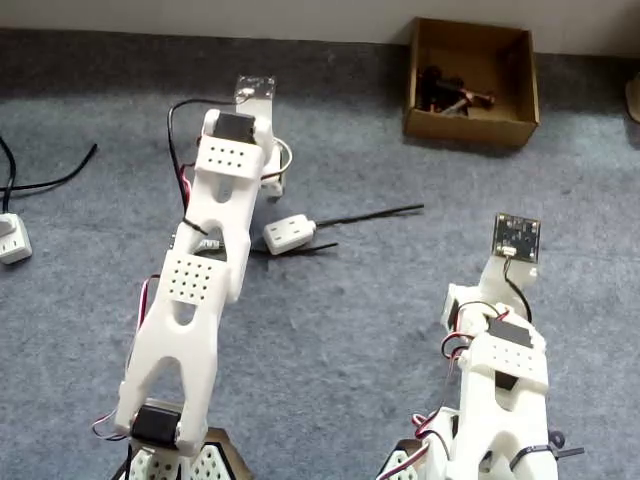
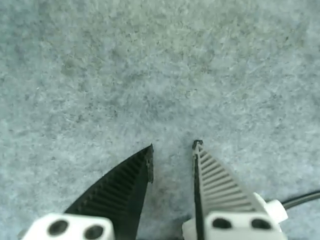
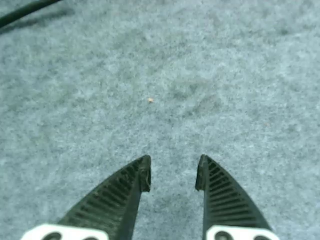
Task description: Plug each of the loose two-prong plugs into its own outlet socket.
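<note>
— So, where's the outlet block (image 1: 290, 233)?
— Upper middle of the frame, on the grey carpet (image 1: 350, 330), just right of the left arm (image 1: 215, 240), two black cords (image 1: 375, 213) beside it. A second outlet (image 1: 10, 240) sits at the left edge.
— And the jaws?
— Both pairs spread, pinching nothing: left gripper (image 2: 172, 150) and right gripper (image 3: 172, 167) over bare carpet.

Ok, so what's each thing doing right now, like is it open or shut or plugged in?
left gripper: fingers open, holding nothing, over bare carpet.
right gripper: fingers open, holding nothing, over bare carpet.
white socket block: lying on the carpet, no plug seen in it.
edge socket block: lying on the carpet, partly cut off.
cardboard box: open, things inside.
</note>
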Tool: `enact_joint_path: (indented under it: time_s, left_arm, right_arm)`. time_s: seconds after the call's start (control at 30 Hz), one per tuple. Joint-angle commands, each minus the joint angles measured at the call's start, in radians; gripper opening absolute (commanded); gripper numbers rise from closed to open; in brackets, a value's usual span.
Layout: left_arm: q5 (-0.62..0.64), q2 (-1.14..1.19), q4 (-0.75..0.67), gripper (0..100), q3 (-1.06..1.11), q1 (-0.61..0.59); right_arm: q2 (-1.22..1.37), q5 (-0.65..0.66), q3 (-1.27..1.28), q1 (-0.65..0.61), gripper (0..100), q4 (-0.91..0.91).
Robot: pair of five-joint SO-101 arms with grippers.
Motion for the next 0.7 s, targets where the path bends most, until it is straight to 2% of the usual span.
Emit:
enact_joint_path:
  time_s: [0.0, 0.67]
  left_arm:
    - [0.018, -0.116, 0.008, 13, 0.056, 0.021]
    - [0.020, -0.354, 0.003, 13, 0.444, 0.122]
  right_arm:
    - [-0.019, 0.012, -0.004, -0.007, 15.2, -0.019]
    - [-0.019, 0.012, -0.004, -0.007, 15.2, -0.019]
